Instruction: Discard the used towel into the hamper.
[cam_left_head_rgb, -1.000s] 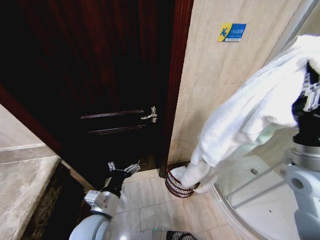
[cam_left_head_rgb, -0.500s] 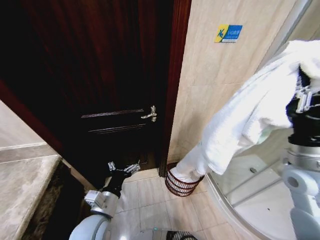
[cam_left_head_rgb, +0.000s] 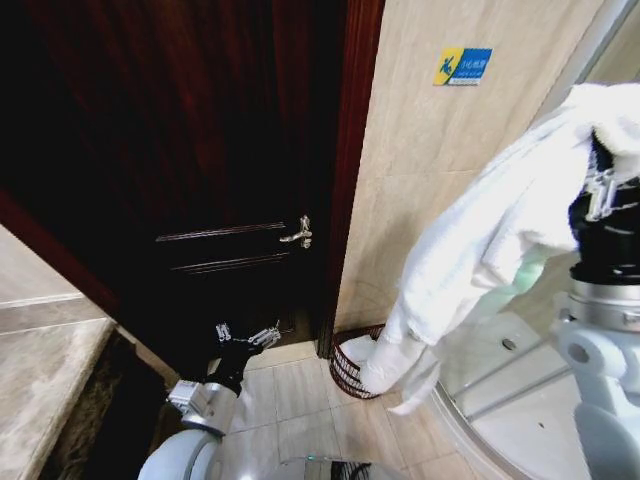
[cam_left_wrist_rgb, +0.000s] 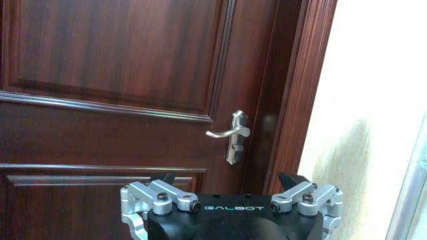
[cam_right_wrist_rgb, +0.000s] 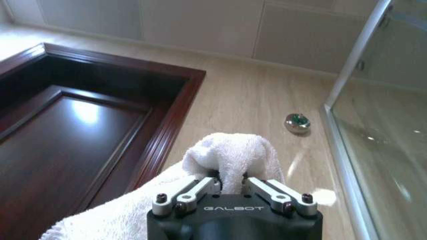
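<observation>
At the right edge of the head view the right claw (cam_left_head_rgb: 600, 185) is raised high, and its fingers are clamped together on a bunched fold of the thick white terry towel (cam_left_head_rgb: 480, 250); the right wrist view shows the same pinch, with the towel (cam_right_wrist_rgb: 227, 160) bulging up between the two silver fingers (cam_right_wrist_rgb: 193, 192). From that grip the cloth drapes down and toward the middle of the frame in a long sloping fall, and its lower end hangs into the small round dark reddish-brown open-weave wire hamper (cam_left_head_rgb: 350, 375). The hamper stands on the pale tiled floor (cam_left_head_rgb: 300, 400) in the lower centre of the head view, just beside the dark wooden door frame (cam_left_head_rgb: 350, 170) and against the beige tiled wall (cam_left_head_rgb: 440, 150), with the curved glass shower enclosure (cam_left_head_rgb: 510, 390) near it to the right. A loose corner of the towel trails outside the hamper rim on the shower side. The left claw (cam_left_head_rgb: 247, 335) sits low in the lower left of the frame, its fingers spread apart and holding nothing, pointed at the dark wooden door (cam_left_wrist_rgb: 107, 75) with the silver lever handle (cam_left_wrist_rgb: 230, 135).
</observation>
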